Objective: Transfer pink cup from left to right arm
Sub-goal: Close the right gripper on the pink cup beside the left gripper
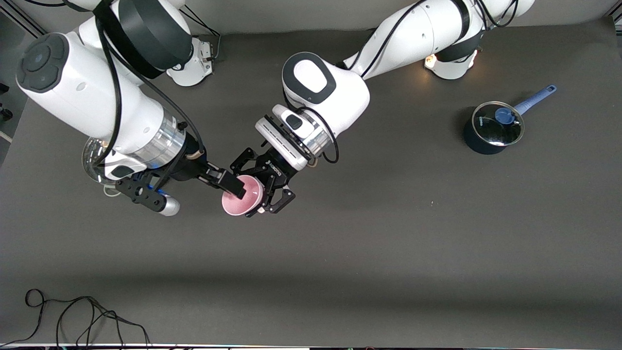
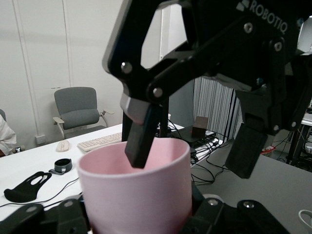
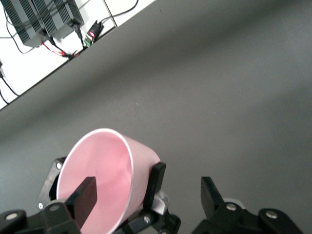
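Dark grey desk (image 1: 388,233). A dark blue saucepan (image 1: 491,132) with glass lid and blue handle stands toward the left arm's end of the desk, well apart from the pink cup (image 1: 241,197). A glass pot lid (image 1: 92,163) lies under the right arm, partly hidden by it. A loose black cable (image 1: 73,316) lies at the desk's edge nearest the front camera, well apart from the cup. Nothing stands between the cup and either tool.

Pink cup is up in the air over bare desk, roughly upright, mouth up. Left tool (image 1: 265,194) pinches the cup's body, fingers pressed against its outer wall. Right tool (image 1: 233,187) is spread at the cup's rim: one finger (image 2: 144,134) inside the mouth, the other finger (image 2: 246,148) outside the wall, neither visibly pressing the rim.
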`<state>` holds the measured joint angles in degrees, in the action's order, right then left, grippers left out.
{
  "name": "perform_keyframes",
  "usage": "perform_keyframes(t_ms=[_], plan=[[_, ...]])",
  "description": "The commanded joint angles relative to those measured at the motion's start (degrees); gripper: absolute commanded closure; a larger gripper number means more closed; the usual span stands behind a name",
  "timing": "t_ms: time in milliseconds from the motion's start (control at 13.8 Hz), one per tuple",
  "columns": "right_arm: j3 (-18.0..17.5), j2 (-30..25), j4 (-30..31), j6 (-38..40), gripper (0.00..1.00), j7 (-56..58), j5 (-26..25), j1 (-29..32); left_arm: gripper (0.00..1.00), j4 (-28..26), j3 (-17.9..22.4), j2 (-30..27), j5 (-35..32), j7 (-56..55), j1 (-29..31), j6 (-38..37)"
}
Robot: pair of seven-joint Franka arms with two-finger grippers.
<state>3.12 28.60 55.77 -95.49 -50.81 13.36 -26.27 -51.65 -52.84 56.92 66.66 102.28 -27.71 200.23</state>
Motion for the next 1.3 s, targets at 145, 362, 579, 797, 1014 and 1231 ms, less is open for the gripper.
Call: perform_keyframes(t_ms=[145, 362, 579, 797, 1014, 1231], plan=[[-0.22, -0.65, -1.10, 3.82, 0.02, 0.09, 1.14, 0.08, 1.00, 0.77, 0.89, -0.59, -0.13, -1.20, -0.94, 0.69], [-0.13, -0.30, -3.47, 6.27, 0.01, 0.27, 0.88, 0.25, 1.00, 0.77, 0.89, -0.59, -0.13, -1.20, -0.94, 0.69], [0.39, 0.14, -5.05, 5.93, 0.01, 0.89, 0.35, 0.34, 1.00, 0.77, 0.89, -0.85, -0.22, -1.20, -0.85, 0.69], [0.39, 0.23, -5.15, 5.06, 0.02, 0.80, 0.35, 0.34, 1.00, 0.77, 0.89, -0.94, -0.13, -1.20, -0.85, 0.69], [0.31, 0.84, -5.15, 3.21, 0.06, 0.62, 0.35, 0.34, 1.00, 0.77, 0.98, -1.02, -0.13, -1.20, -0.94, 0.60], [0.31, 1.11, -5.15, 3.03, 0.06, 0.53, 0.35, 0.08, 1.00, 0.77, 1.07, -0.94, -0.13, -1.20, -0.94, 0.60]])
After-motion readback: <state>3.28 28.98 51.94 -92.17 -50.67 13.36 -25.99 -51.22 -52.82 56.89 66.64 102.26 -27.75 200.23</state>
